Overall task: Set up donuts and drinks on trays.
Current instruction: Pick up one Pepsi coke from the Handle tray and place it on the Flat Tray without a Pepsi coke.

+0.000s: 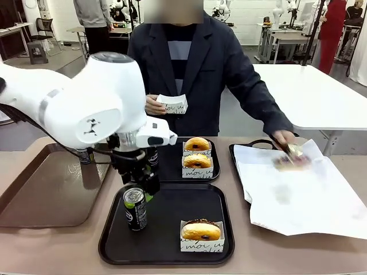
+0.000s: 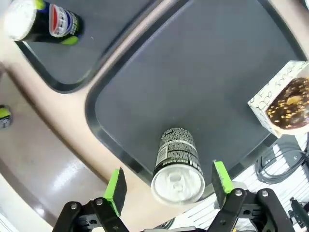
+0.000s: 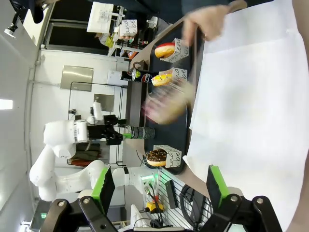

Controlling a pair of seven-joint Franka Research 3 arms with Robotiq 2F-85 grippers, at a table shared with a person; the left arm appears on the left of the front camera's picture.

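Slim black drink can [image 2: 176,162] with silver top and white print stands upright on the near black square plastic tray [image 2: 203,82], close to its rim. Left end effector [image 2: 169,180]: jaws spread wide, green pads [image 2: 116,184] flanking the can on both sides, not touching it; can sits centred between them, directly beneath. Sleeved chocolate-iced ring donut [image 2: 288,102] lies on the same tray, well off to one side of the end effector. Second can [image 2: 42,21] stands on the farther tray, beyond the end effector. Right end effector [image 3: 159,191]: fingers wide apart, gripping nothing, over white paper [image 3: 251,96]. Trays sit on the counter [image 1: 51,246].
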